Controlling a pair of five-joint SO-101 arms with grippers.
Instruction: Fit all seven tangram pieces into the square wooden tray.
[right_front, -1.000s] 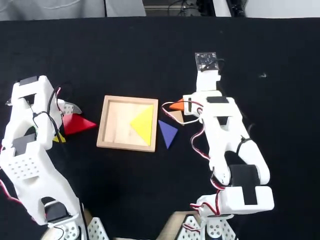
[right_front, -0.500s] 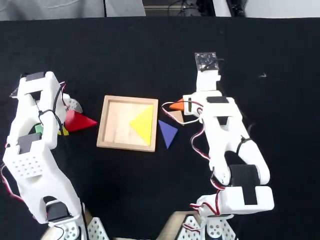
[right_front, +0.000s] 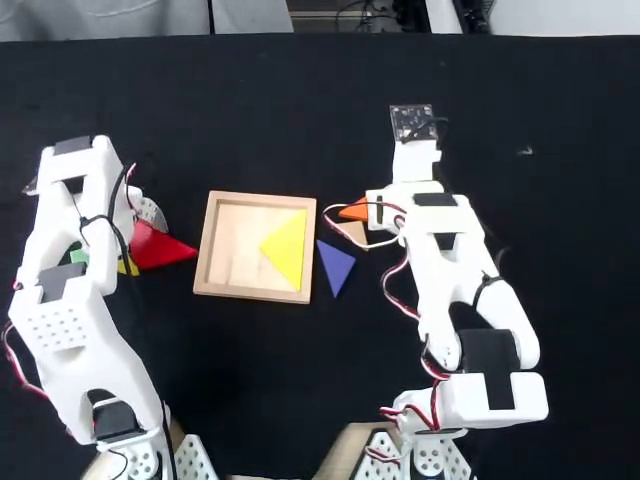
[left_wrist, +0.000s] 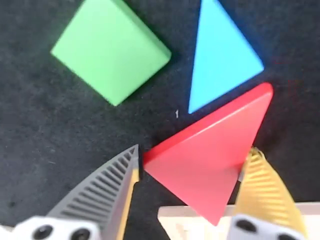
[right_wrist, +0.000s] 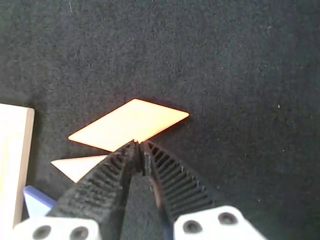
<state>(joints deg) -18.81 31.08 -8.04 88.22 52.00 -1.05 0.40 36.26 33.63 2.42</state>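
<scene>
Overhead, the square wooden tray (right_front: 230, 235) sits between the two arms. A yellow triangle (right_front: 287, 248) lies flat in it, and a dark blue triangle (right_front: 335, 265) lies just outside its rim on the right arm's side. Closer in, the left wrist camera adds what that arm hides from above: a green square (left_wrist: 111, 50) and a light blue triangle (left_wrist: 220, 55) lie beyond the fingertips on the felt-like black cloth (left_wrist: 30, 125). The left gripper (left_wrist: 195, 151) bends down beside the tray, its ribbed fingers pressed on opposite sides of a smooth red triangle (left_wrist: 210, 170), one corner of which reaches the tray's pale rim near the jaws' base. The right gripper (right_wrist: 138, 145) points down with its jaws closed together and empty. Their tips are at the edge of a flat orange parallelogram (right_wrist: 130, 125), and a cream triangle (right_wrist: 80, 167) lies beside one finger.
</scene>
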